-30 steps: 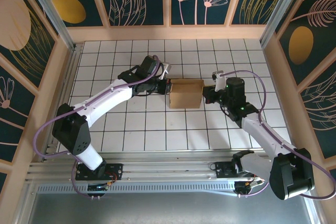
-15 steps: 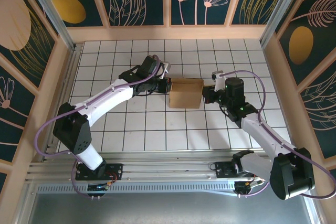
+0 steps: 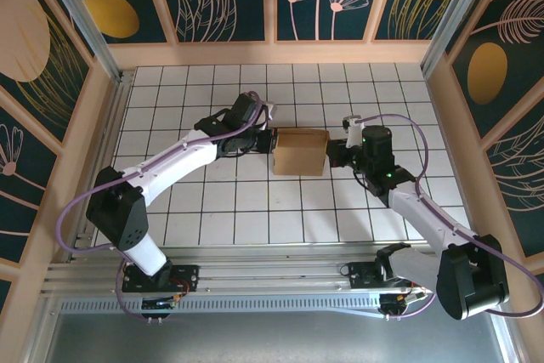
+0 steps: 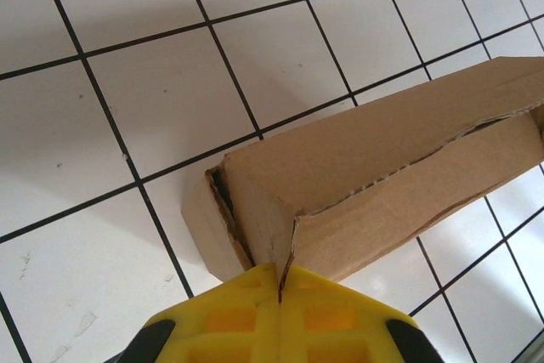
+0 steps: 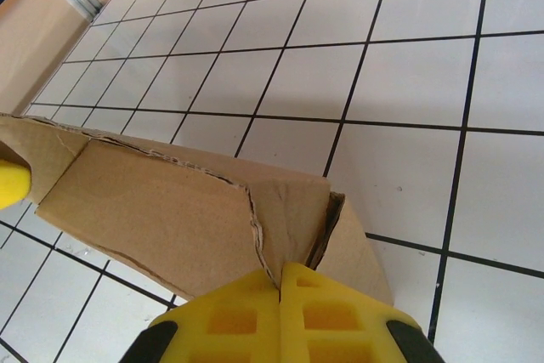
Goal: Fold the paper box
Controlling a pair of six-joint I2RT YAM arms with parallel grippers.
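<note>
My left end effector (image 3: 270, 139) and right end effector (image 3: 333, 155) flank the small brown cardboard box (image 3: 301, 151), which blocks the lane between them. The white tiled tabletop (image 3: 221, 210) beyond lies open up to the pale wooden walls (image 3: 446, 125).

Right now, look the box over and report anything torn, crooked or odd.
The box looks roughly folded: its top flap edges are ragged, as if torn, and the seam gapes toward one end in the left wrist view. Otherwise it is held up above the tiles between my two grippers.
</note>
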